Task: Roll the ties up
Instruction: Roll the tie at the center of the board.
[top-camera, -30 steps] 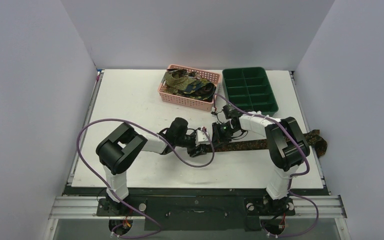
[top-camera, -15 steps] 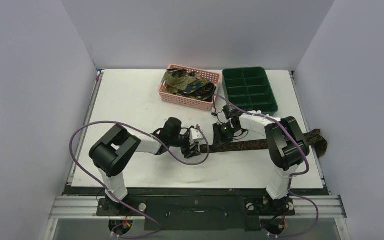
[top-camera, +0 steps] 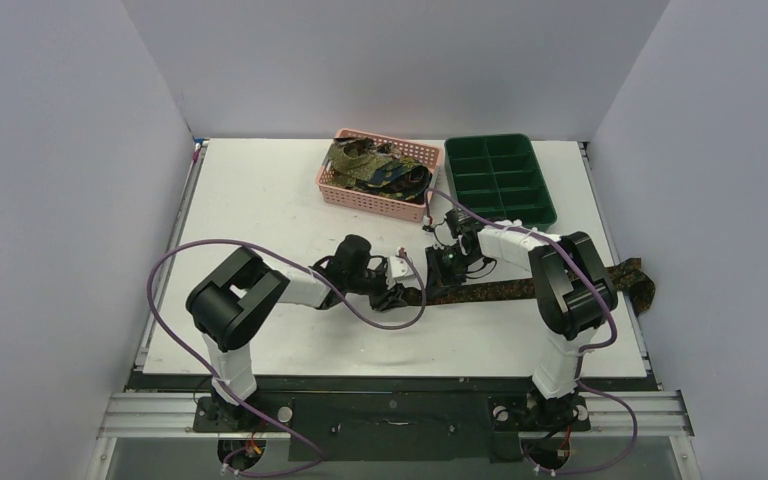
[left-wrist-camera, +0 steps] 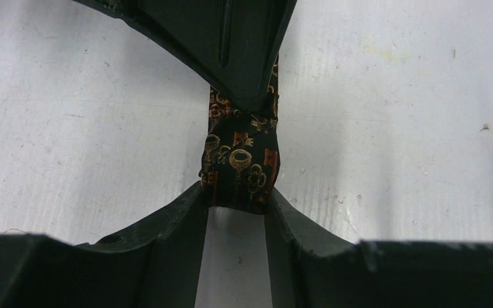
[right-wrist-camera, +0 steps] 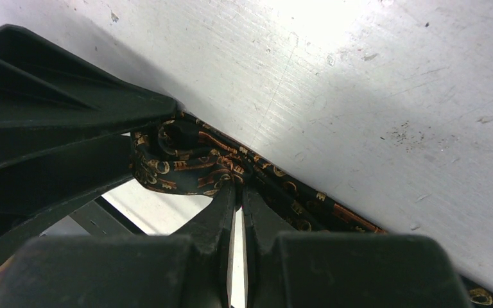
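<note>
Since half a second ago the left gripper [top-camera: 406,295] has closed further at the near end of the tie [top-camera: 500,291], while the right gripper [top-camera: 436,280] has stayed put. From above, the tie lies flat on the table [top-camera: 260,200], its long axis running left to right; its left end sits between the two grippers and its right end curls over the table's right edge. More ties [top-camera: 375,165] are heaped in the basket [top-camera: 370,198] beside the tray [top-camera: 550,214] at the back. On the left wrist camera, the tie's end is a short upright roll [left-wrist-camera: 241,170], and the left gripper's fingers [left-wrist-camera: 186,215] are clamped on its two sides; the right gripper's dark tip [left-wrist-camera: 244,58] presses down on the fabric just behind the roll. On the right wrist camera, the right gripper [right-wrist-camera: 237,196] has its fingers together, tips on the fold of the tie [right-wrist-camera: 192,160]; whether fabric is caught between them cannot be told. From there the strip runs off toward the lower right.
</note>
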Tool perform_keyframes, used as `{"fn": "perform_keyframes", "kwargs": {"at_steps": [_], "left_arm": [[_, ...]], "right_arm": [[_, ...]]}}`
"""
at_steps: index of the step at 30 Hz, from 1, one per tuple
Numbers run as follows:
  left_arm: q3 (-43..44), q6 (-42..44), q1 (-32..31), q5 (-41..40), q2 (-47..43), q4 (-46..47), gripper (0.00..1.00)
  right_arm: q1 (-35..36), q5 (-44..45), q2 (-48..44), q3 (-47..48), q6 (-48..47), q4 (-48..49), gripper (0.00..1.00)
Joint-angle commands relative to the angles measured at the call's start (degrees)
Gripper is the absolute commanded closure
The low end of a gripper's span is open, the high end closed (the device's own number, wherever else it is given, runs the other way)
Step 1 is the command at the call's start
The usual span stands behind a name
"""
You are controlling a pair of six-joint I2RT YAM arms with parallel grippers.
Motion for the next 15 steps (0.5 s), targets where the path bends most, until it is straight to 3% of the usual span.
{"fn": "perform_keyframes", "kwargs": {"at_steps": [1,6,15], "left_arm": [[2.73,-4.84,-1.34,1.74,-1.69,0.50,0.68],[5.42,-8.45,-3.38,1.61,-0.45,3.69,0.67],[9.41,-12.04,-4.05,-1.68,9.59,9.06,0.64]], "right_arm": [[-0.32,6.50,3.03,-0.31,-2.78,-0.41,1.00],[-0.15,5.84,3.37,0.08,-1.89,0.47,1.00],[-0.30,1.85,1.88,-2.31,-0.35,3.17,1.00]]}}
